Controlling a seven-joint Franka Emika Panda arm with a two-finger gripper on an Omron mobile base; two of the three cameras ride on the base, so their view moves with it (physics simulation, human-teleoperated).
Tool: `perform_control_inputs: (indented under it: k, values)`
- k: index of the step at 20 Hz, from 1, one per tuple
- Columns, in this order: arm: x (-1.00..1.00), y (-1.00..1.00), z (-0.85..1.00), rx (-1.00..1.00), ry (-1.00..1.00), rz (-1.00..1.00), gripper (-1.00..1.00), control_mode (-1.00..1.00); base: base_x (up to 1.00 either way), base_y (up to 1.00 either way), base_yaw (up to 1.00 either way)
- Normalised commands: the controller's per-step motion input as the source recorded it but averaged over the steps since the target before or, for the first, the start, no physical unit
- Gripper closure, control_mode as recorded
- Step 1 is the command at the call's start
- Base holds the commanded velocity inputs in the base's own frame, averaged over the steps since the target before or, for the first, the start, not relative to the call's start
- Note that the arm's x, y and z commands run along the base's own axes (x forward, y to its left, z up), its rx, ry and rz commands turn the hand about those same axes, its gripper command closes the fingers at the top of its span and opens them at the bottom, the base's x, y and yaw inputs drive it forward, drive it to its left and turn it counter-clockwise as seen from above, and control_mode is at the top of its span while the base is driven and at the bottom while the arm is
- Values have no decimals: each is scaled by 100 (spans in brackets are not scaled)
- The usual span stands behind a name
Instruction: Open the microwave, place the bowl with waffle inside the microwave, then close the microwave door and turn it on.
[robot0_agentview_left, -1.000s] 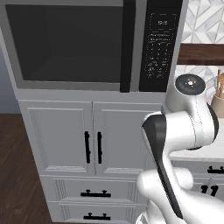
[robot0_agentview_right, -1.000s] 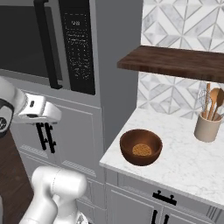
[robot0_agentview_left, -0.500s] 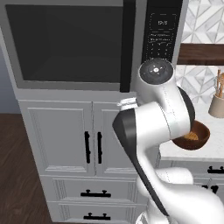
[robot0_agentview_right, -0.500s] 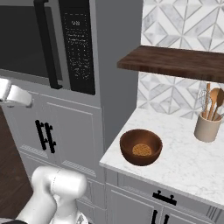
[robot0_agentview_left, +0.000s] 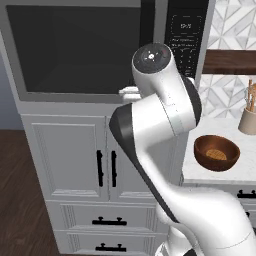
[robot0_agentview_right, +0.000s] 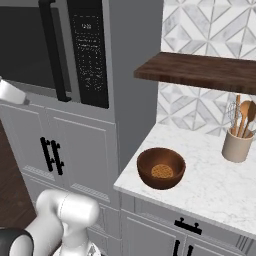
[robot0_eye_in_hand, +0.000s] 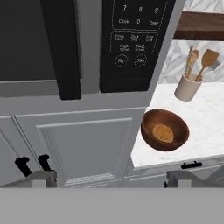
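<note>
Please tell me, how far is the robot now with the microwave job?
Nothing looks finished yet. The microwave door is shut and the bowl with its waffle sits on the counter, beside the crock. In hand: the open gripper is empty and faces the door's handle, which it does not touch. Left: open the door, put the bowl in, close the door, start the microwave at the keypad.

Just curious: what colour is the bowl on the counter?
Dark reddish-brown bowl, clearest in the right base view.
</note>
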Motion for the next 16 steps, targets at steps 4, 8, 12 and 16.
perform_control_inputs:
  k: [4, 8, 12, 16]
  values:
    - [32, -12, 33, 24, -18, -1, -100, -100, 0, 0, 0]
    - [26, -26, 2, 5, -31, 0, -100, -100, 0, 0, 0]
    - [41, -14, 0, -1, -10, 0, -100, -100, 0, 0, 0]
    - [46, 1, 0, -13, 2, 6, -100, -100, 0, 0, 0]
